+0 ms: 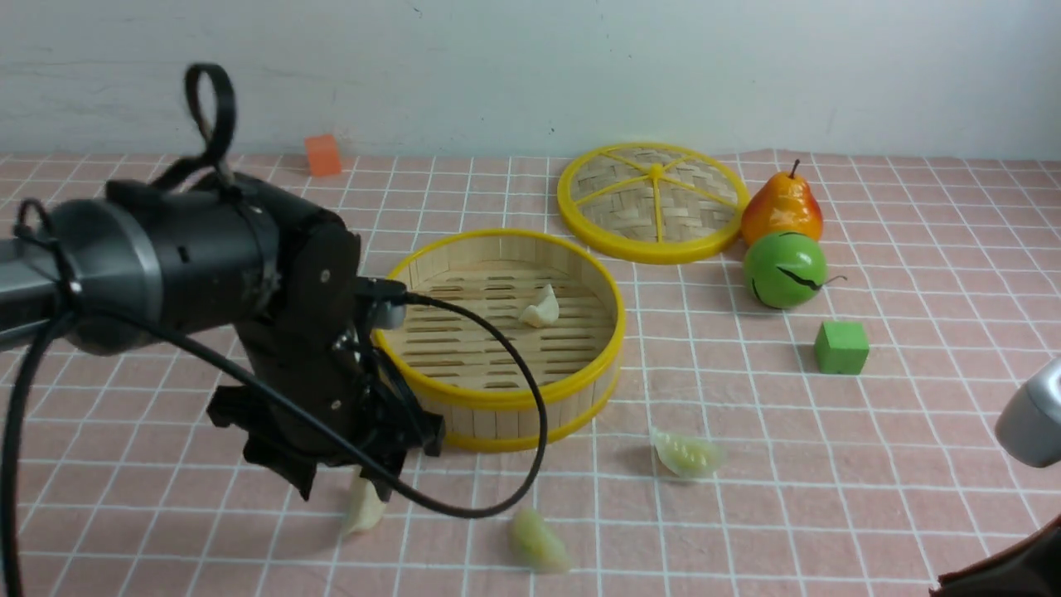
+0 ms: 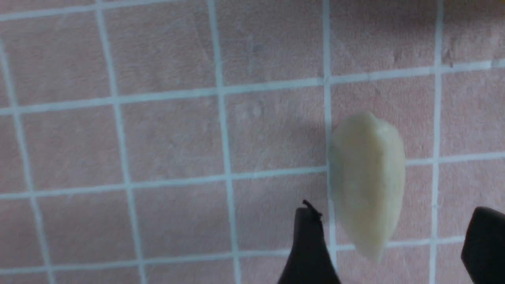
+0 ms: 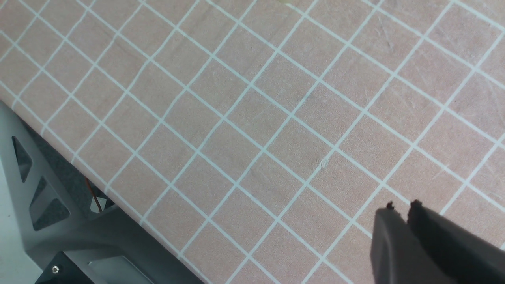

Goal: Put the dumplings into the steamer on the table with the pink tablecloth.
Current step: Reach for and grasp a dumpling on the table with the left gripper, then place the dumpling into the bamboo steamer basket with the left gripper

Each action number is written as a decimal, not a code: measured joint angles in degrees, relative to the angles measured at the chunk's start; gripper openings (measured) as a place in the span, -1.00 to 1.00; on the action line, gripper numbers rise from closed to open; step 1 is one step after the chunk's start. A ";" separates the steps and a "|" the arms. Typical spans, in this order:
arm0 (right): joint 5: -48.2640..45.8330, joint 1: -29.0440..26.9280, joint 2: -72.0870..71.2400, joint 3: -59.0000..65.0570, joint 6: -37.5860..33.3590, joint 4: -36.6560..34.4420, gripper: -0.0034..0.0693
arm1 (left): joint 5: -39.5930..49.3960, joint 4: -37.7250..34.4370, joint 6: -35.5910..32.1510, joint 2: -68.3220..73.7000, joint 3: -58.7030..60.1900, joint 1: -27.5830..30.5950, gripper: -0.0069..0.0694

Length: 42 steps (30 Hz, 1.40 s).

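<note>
The steamer stands mid-table on the pink tablecloth with one dumpling on its slatted floor. Three more dumplings lie on the cloth in front of it: one greenish, one blurred, and one cream. My left gripper hovers low over that cream dumpling. In the left wrist view the left gripper is open, the dumpling's near end lying between the fingertips and clear of both. My right gripper is shut on nothing above bare cloth.
The woven steamer lid lies behind the steamer, with a pear, a green round fruit and a green cube to its right. An orange cube sits by the back wall. The table's edge runs near my right gripper.
</note>
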<state>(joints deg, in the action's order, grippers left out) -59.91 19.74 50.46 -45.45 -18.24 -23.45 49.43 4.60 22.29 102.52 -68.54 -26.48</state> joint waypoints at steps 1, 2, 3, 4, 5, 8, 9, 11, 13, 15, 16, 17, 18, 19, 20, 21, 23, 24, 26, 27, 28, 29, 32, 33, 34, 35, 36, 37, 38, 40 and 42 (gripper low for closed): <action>0.06 0.00 0.00 0.00 0.00 0.00 -0.73 | -0.77 -0.20 0.29 1.20 0.00 0.00 0.46; 0.06 0.00 0.00 0.00 0.00 0.00 -0.73 | -2.22 -0.37 0.85 2.93 0.00 0.00 0.46; 0.06 0.00 0.00 0.00 0.00 0.00 -0.73 | -2.64 -0.45 1.15 3.76 0.00 0.00 0.45; 0.06 0.00 0.00 0.00 0.00 0.00 -0.72 | -3.06 -0.58 1.59 5.09 0.00 0.00 0.44; 0.06 0.00 0.00 0.00 0.00 0.00 -0.72 | -3.19 -0.64 1.85 6.27 0.00 0.00 0.43; 0.21 0.04 0.00 0.00 0.00 0.00 -0.72 | -3.47 -1.34 2.36 6.84 -0.49 0.00 0.23; 0.26 0.04 0.00 0.00 0.00 0.00 -0.72 | -3.53 -1.40 2.46 6.89 -0.50 0.00 0.17; 0.39 0.04 0.00 0.00 0.00 0.06 -0.72 | -3.51 -1.22 2.51 6.75 -0.57 -0.06 -0.10; 0.39 0.04 0.00 0.00 0.00 0.07 -0.72 | -2.81 -0.76 2.44 6.24 -1.18 -0.06 -0.19; 0.44 0.04 0.00 0.00 0.00 0.07 -0.71 | -1.16 -0.01 1.72 5.20 -2.95 -0.06 -0.18; 0.44 0.04 0.00 0.00 0.00 0.11 -0.70 | -0.23 0.25 1.13 4.29 -4.51 0.00 -0.18; 0.51 0.04 0.00 0.00 0.00 0.11 -0.70 | 0.47 0.34 0.41 3.28 -6.49 0.01 -0.18; 0.78 0.04 0.00 0.00 0.00 0.11 -0.70 | 0.87 0.28 -0.37 2.33 -9.35 0.01 -0.18; 0.88 0.04 0.00 0.00 0.00 0.11 -0.70 | 0.93 0.28 -0.65 2.02 -9.88 0.01 -0.18; 1.38 0.04 0.00 0.00 0.00 0.11 -0.70 | 1.41 -0.20 -2.01 1.22 -15.11 0.01 -0.18; 1.83 0.04 0.00 0.00 0.00 0.11 -0.69 | 1.60 -0.62 -3.07 1.22 -18.21 0.01 -0.18; 2.68 0.04 0.00 0.00 0.00 0.11 -0.69 | 2.70 -1.27 -5.49 2.45 -24.58 0.01 -0.18; 2.75 0.04 0.00 0.00 0.00 0.11 -0.69 | 2.89 -1.37 -5.90 2.92 -25.23 0.01 -0.18; 3.53 0.04 0.06 0.00 0.00 0.11 -0.69 | 4.68 -1.64 -7.20 5.56 -31.18 0.01 -0.18; 3.88 0.04 0.06 0.00 0.00 0.06 -0.69 | 6.28 -1.90 -7.85 9.21 -35.57 0.01 -0.18; 3.88 0.04 0.06 0.00 0.00 0.06 -0.69 | 6.71 -1.87 -7.90 10.25 -36.76 0.01 -0.18; 3.88 0.04 0.06 0.00 0.05 0.02 -0.69 | 8.18 -1.92 -8.14 14.11 -40.74 0.01 -0.18; 3.25 0.04 0.06 0.00 0.05 0.02 -0.68 | 10.64 -1.46 -7.85 23.19 -48.80 0.01 -0.18; 2.69 0.04 0.06 0.00 0.05 0.02 -0.68 | 11.19 -1.17 -7.37 25.72 -50.92 0.01 -0.18; 2.31 0.04 0.06 0.00 0.05 0.02 -0.68 | 11.46 -1.09 -7.01 27.51 -52.39 0.01 -0.18; 2.07 0.04 0.06 0.00 0.05 0.02 -0.68 | 11.59 -1.02 -6.91 27.92 -52.73 0.01 -0.18; 1.09 0.04 0.11 0.00 0.05 0.02 -0.68 | 11.94 -0.79 -6.09 30.99 -55.04 0.01 -0.18; 0.52 0.04 0.11 0.00 0.05 0.02 -0.68 | 11.88 -0.79 -5.79 31.92 -55.58 0.01 -0.18; 0.29 0.04 0.11 0.00 0.05 0.02 -0.68 | 11.80 -0.79 -5.73 32.28 -55.74 0.01 -0.18; -0.30 0.04 0.11 0.00 0.10 0.02 -0.68 | 11.35 -0.53 -5.06 33.55 -56.15 0.01 -0.18; -0.70 0.04 0.19 0.00 0.10 0.07 -0.68 | 11.06 0.03 -4.79 33.68 -56.28 0.01 -0.13</action>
<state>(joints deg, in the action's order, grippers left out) -60.61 19.78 50.66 -45.45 -18.14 -23.38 60.49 4.63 17.49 136.20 -124.82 -26.48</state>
